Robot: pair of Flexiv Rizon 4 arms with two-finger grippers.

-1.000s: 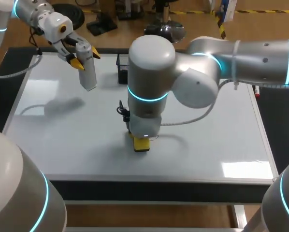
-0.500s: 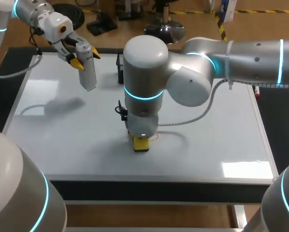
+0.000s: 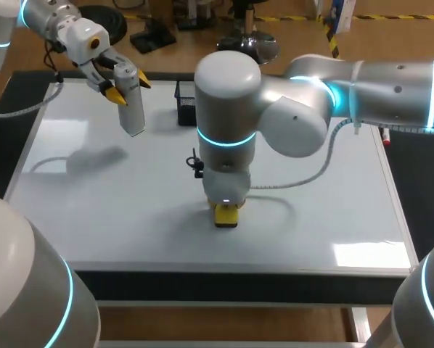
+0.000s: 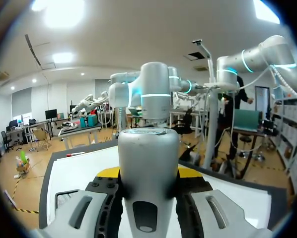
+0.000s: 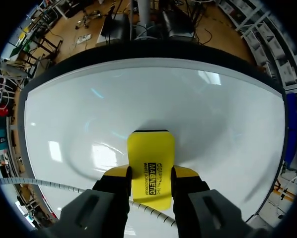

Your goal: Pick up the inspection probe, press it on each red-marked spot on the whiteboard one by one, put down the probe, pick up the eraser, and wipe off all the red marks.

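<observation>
Risk: uneven downward pressure may be tilting the yellow eraser (image 5: 151, 156) inside the right gripper (image 5: 149, 174), lifting an edge and missing marks. That gripper is pinching the eraser's sides and pressing it on the whiteboard (image 3: 333, 181), near the 6 o'clock edge. No red is showing. At 10 o'clock, the left gripper (image 3: 121, 85) is clamping the probe (image 3: 133, 110) aloft.

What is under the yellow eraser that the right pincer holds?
The whiteboard lies under the eraser, which the right pincer grips from two sides. No red marks show around it; whatever is directly beneath it is covered.
</observation>
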